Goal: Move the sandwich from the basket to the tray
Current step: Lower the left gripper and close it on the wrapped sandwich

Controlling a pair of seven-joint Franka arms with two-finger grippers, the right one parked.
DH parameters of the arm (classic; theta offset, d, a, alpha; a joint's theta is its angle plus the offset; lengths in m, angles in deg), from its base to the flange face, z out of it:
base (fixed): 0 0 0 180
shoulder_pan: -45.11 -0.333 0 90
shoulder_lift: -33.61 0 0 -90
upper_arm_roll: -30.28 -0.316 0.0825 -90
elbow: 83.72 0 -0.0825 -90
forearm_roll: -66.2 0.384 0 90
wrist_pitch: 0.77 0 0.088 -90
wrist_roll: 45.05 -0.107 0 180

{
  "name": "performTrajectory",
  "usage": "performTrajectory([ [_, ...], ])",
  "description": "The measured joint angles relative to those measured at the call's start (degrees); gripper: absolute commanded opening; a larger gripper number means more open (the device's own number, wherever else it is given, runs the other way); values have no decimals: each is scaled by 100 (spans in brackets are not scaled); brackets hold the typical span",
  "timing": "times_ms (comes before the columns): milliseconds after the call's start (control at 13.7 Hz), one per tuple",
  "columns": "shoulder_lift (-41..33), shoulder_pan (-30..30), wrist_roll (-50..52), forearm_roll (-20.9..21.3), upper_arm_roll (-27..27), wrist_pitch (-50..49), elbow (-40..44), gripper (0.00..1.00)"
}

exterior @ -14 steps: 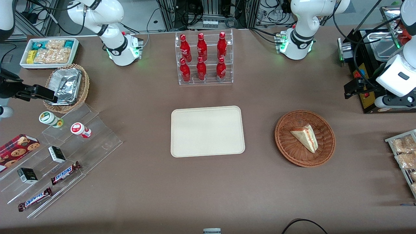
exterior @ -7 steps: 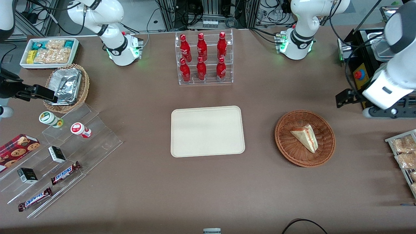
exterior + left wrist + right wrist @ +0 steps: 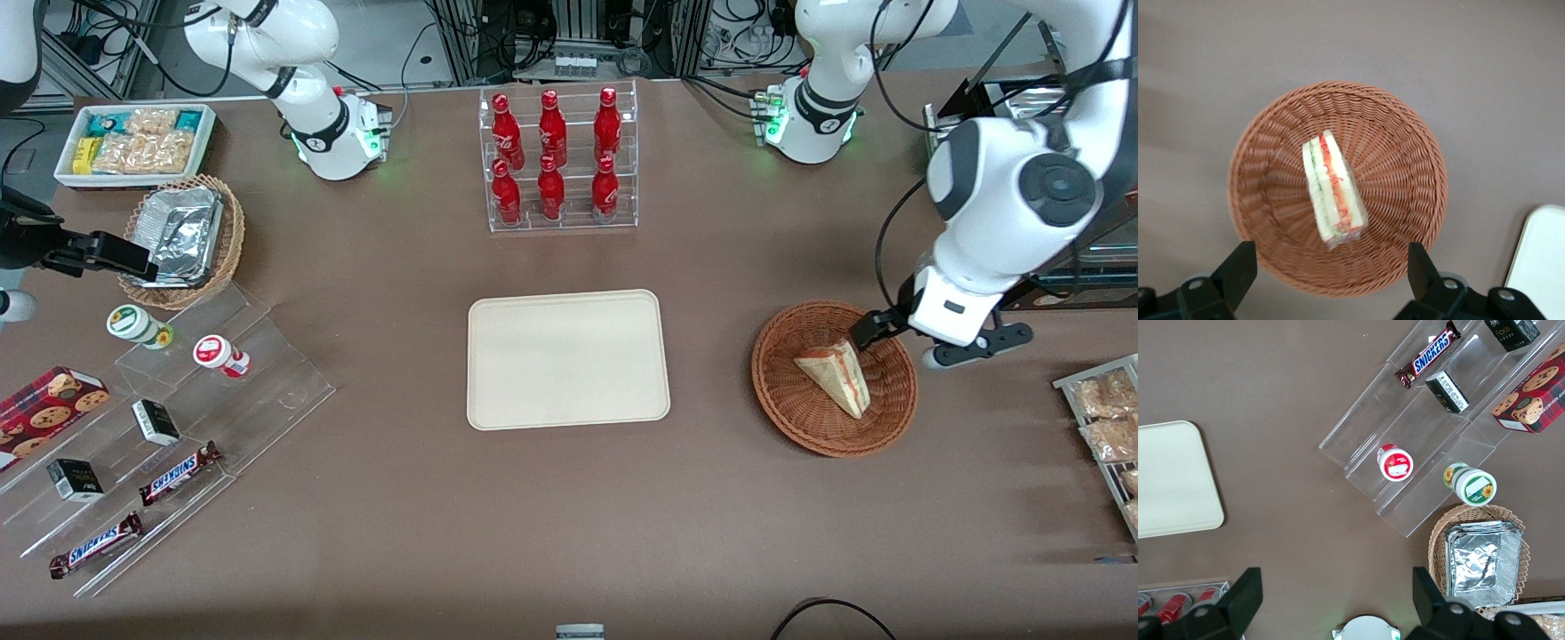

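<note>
Seen from the front, the sandwich (image 3: 834, 376) lies in the basket (image 3: 787, 391) on the brown desk (image 3: 569, 516), its filling edge turned toward the camera and the working arm's end. The tray (image 3: 567, 359) sits beside the basket, apart from it, toward the parked arm's end, with nothing on it. The gripper (image 3: 898, 342) hangs over the basket's rim, at the part farther from the camera, above and just beside the sandwich without touching it. A clear rack of red bottles (image 3: 556, 158) stands farther from the camera than the tray. From the left wrist, the sandwich (image 3: 1332, 189) rests near the middle of the basket (image 3: 1411, 173), red and green layers facing up. Two dark fingers (image 3: 1237, 272) stand wide apart, the jaws spread open and holding nothing, their tips over the basket's rim; the gripper (image 3: 1331, 263) is above the wicker, clear of the sandwich. A corner of the tray (image 3: 1541, 263) shows nearby. From the right wrist, the tray (image 3: 1171, 480) lies on the desk, well apart from a clear stepped stand (image 3: 1431, 447) holding snacks and a tan basket (image 3: 1441, 540) of foil containers.
</note>
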Motion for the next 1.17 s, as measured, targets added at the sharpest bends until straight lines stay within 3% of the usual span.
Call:
performTrajectory([
  [512,135,0,1198,0,3,643,-726,100],
  [1171,966,0,1423,0,2,1464,-780,100],
])
